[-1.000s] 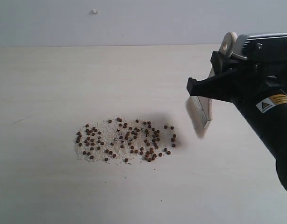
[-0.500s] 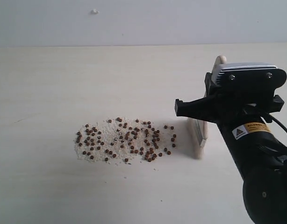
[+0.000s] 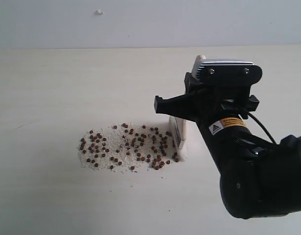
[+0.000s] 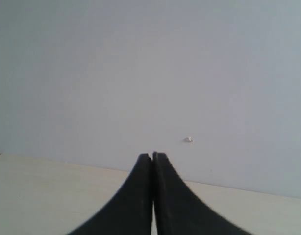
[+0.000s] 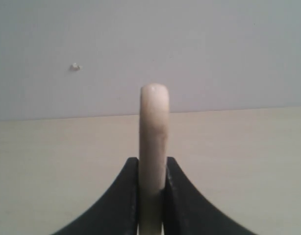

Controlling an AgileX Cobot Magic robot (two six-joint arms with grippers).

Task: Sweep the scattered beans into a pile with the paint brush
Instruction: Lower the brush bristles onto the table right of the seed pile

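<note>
While left claw (image 4: 153, 157) sits closed, right claw (image 5: 153, 161) clamps paint brush (image 5: 154, 117) — touching the beans (image 3: 132, 147).

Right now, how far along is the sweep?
Done: the paint brush is picked up, with the right arm's jaws shut on its handle. In hand: the bristles are down at the right edge of the beans, as the exterior view shows. Left: nearly all the sweeping. The beans lie in a wide flat patch, not a pile.
</note>
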